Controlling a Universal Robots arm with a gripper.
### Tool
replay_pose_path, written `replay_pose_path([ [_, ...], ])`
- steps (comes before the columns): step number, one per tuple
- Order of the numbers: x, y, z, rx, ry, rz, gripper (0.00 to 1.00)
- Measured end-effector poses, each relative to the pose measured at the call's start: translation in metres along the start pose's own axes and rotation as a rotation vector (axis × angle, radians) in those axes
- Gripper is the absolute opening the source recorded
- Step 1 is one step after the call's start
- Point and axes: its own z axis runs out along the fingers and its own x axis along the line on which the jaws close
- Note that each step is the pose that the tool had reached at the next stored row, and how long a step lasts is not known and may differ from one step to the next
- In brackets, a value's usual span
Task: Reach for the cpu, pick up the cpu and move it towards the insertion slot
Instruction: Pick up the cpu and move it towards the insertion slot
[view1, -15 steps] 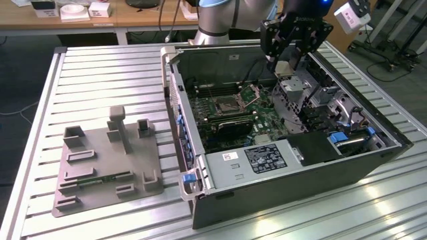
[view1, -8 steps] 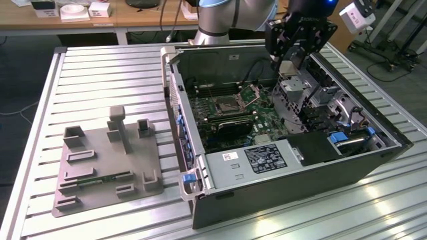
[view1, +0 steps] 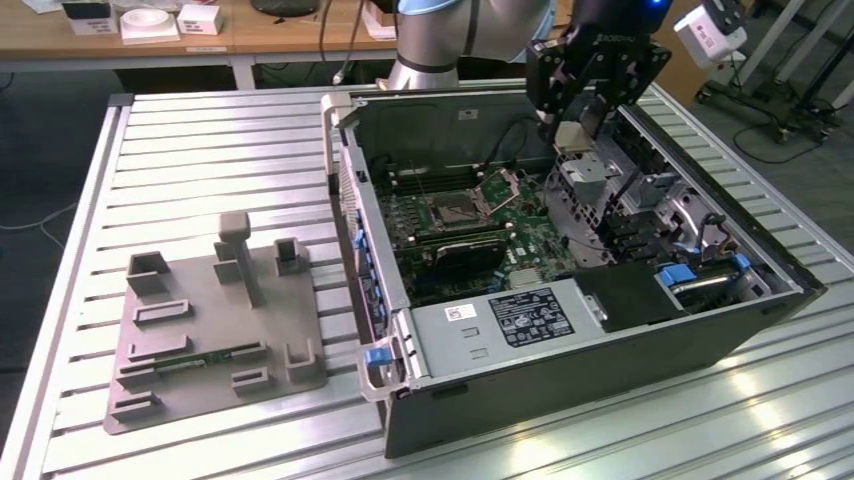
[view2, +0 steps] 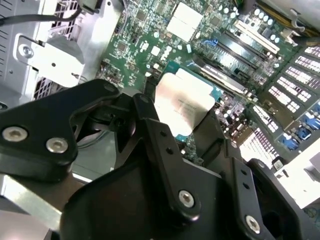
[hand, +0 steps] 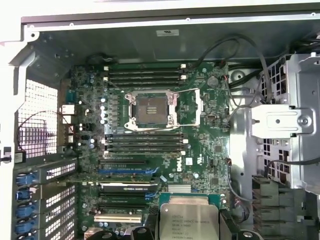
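Ribbed metal table carries an open computer case; above its motherboard the gripper pinches the cpu, well apart from the insertion slot.

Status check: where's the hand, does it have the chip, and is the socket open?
Hand shut on flat silvery square cpu, above the open computer case. Silver-framed square insertion slot uncovered, empty, apart from the chip. Nothing seen blocking.
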Motion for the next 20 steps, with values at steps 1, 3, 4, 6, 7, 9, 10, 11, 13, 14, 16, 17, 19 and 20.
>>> replay_pose_path([
  [1, 0.0002, 0.0, 0.0, 0.0, 0.0, 0.0, 0.55],
  [3, 0.0006, 0.0, 0.0, 0.0, 0.0, 0.0, 0.55],
  [4, 0.0006, 0.0004, 0.0, -0.0001, 0.0, 0.0, 0.55],
  [6, 0.0008, 0.0049, 0.0003, 0.0, 0.0, 0.0, 0.55],
  [7, 0.0008, 0.0078, 0.0005, 0.0001, 0.0001, 0.0, 0.55],
  [9, 0.001, 0.0134, 0.0011, 0.0, 0.0, 0.0, 0.55],
  [10, 0.0016, 0.0154, 0.0014, 0.0, 0.0001, 0.0, 0.55],
  [11, 0.0027, 0.0171, 0.0017, -0.0001, 0.0, 0.0, 0.55],
  [13, 0.0066, 0.0189, 0.0022, 0.0, 0.0, 0.0, 0.55],
  [14, 0.0089, 0.0193, 0.0024, -0.0001, 0.0, 0.0, 0.55],
  [16, 0.0127, 0.0199, 0.0026, -0.0003, 0.0001, 0.0, 0.55],
  [17, 0.014, 0.0204, 0.0028, -0.0008, 0.0, 0.0, 0.55],
  [19, 0.0194, 0.0264, 0.0039, -0.0038, 0.0001, 0.0, 0.55],
  [20, 0.0194, 0.0294, 0.0044, -0.0045, 0.0, 0.0, 0.55],
])
